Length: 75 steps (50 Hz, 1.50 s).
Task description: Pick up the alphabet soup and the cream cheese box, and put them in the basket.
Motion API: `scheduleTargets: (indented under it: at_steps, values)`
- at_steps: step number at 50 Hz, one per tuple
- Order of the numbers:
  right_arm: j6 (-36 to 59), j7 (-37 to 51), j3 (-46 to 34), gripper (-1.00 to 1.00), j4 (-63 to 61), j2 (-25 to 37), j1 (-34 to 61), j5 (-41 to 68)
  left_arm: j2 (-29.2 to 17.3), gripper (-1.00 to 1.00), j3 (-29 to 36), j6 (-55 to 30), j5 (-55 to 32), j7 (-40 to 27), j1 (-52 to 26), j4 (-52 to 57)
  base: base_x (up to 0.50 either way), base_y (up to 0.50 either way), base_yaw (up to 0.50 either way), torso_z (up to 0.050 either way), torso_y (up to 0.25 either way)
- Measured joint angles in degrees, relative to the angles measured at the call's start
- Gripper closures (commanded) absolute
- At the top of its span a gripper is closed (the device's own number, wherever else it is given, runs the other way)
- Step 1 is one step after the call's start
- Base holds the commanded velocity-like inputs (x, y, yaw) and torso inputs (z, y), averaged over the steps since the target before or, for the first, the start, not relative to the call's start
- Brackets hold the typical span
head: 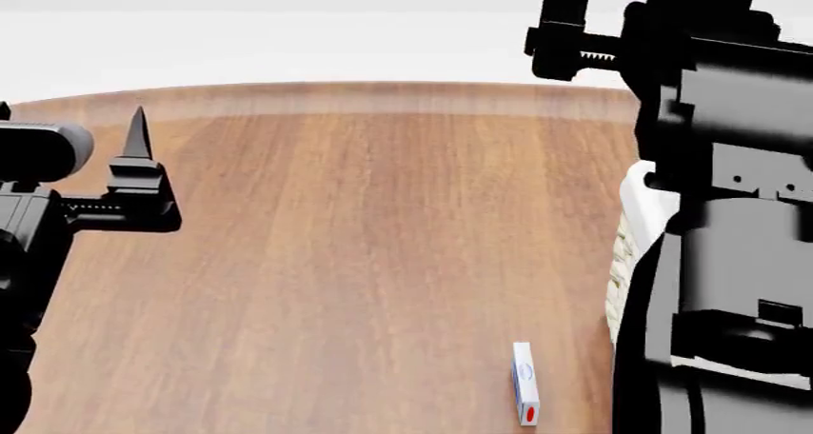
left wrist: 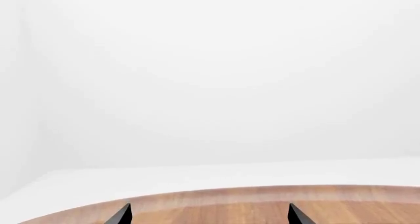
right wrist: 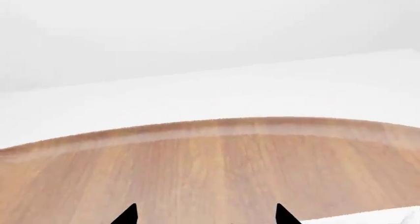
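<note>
The cream cheese box (head: 525, 384), small, thin and white with blue and red marks, lies on the wooden table (head: 356, 244) near its front edge. The basket (head: 631, 253) shows only as a strip of white liner and wicker behind my right arm (head: 718, 196); a sliver of its liner also shows in the right wrist view (right wrist: 374, 216). My left gripper (left wrist: 208, 215) is open and empty above the table's left side; it also shows in the head view (head: 70, 120). My right gripper (right wrist: 206, 216) is open and empty, raised by the basket. The alphabet soup is out of view.
The table's curved far edge (head: 381, 91) meets a plain white floor and wall. My right arm hides most of the table's right side. Bare wood lies between the two arms.
</note>
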Motion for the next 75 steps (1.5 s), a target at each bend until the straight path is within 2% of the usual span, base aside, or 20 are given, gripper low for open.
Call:
scheduleTargets:
  at_steps: [13, 27, 35, 42, 61, 75]
  values:
    - [-4.84, -3.12, -4.62, -1.00, 5.35, -5.62, -0.97, 2.12, 0.02, -1.00, 0.44, -0.01, -0.22, -0.27, 0.10, 0.26, 0.00, 0.00, 0.00, 0.000, 0.000]
    - [-6.22, -1.63, -19.95, -1.00, 6.89, -7.63, -6.38, 17.32, -0.15, -1.00, 0.46, -0.38, -0.76, -0.59, 0.05, 0.85, 0.00, 0.00, 0.00, 0.000, 0.000]
    - [-5.89, -0.69, -22.93, -1.00, 7.20, -7.98, -9.95, 20.39, -0.23, -1.00, 0.49, -0.28, -0.94, -0.66, -0.05, 0.71, 0.00, 0.00, 0.00, 0.000, 0.000]
    - [-4.93, 0.06, -21.36, -1.00, 7.33, -8.11, -12.37, 18.70, -0.27, -1.00, 0.63, 0.02, -0.99, -0.69, -0.01, 0.38, 0.00, 0.00, 0.00, 0.000, 0.000]
    - [-2.65, 3.86, -9.41, -1.00, 7.43, -7.71, -15.77, 8.02, -0.42, -1.00, 1.14, 0.80, -1.06, -0.76, 0.30, -0.29, 0.00, 0.00, 0.00, 0.000, 0.000]
    - [-1.08, 5.32, -4.43, -1.00, 7.43, -7.22, -16.82, 4.47, -0.57, -1.00, 1.32, 1.18, -1.26, -0.83, 0.40, -0.64, 0.00, 0.00, 0.00, 0.000, 0.000]
